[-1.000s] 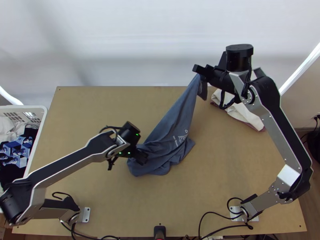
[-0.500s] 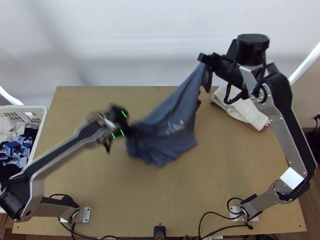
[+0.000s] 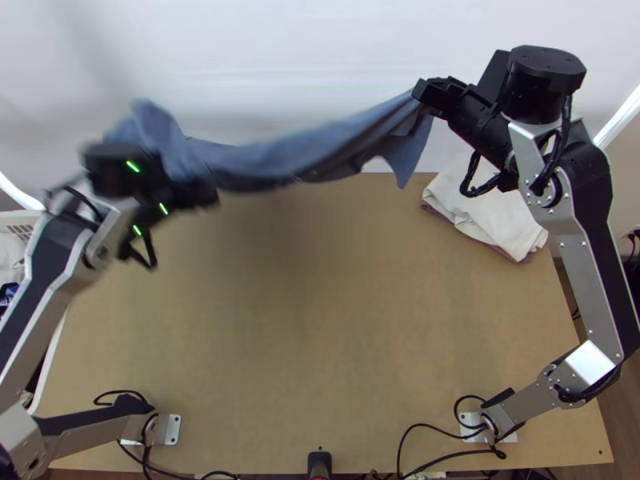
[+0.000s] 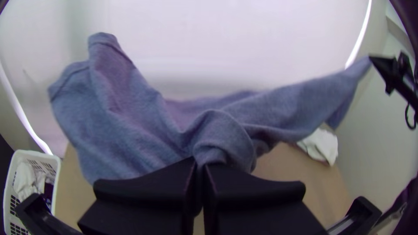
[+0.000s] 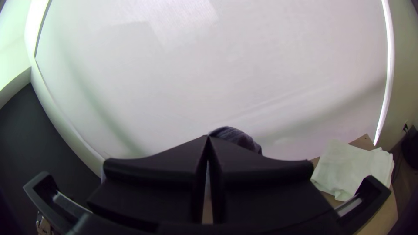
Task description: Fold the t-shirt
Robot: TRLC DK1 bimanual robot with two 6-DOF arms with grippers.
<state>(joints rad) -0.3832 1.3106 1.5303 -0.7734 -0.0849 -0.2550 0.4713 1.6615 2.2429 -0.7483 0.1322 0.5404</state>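
In the top view the blue-grey t-shirt hangs bunched in the air between the two grippers, above the table's far part. My left gripper is blurred at the shirt's left part. My right gripper holds its other end high at the right. The left wrist view has my left gripper shut on a bunched fold of the t-shirt, with a loose part flaring out beside it. In the right wrist view my right gripper is shut on the cloth, a bit of the t-shirt showing beyond the fingertips.
A folded white cloth over a dark reddish one lies at the table's far right. The white basket with clothes stands off the table's left side. The bare wooden table spreads below the shirt.
My left gripper has swung up and left with its part of the shirt, lifting the cloth off the table and stretching it sideways. My right gripper has moved up, still holding its end.
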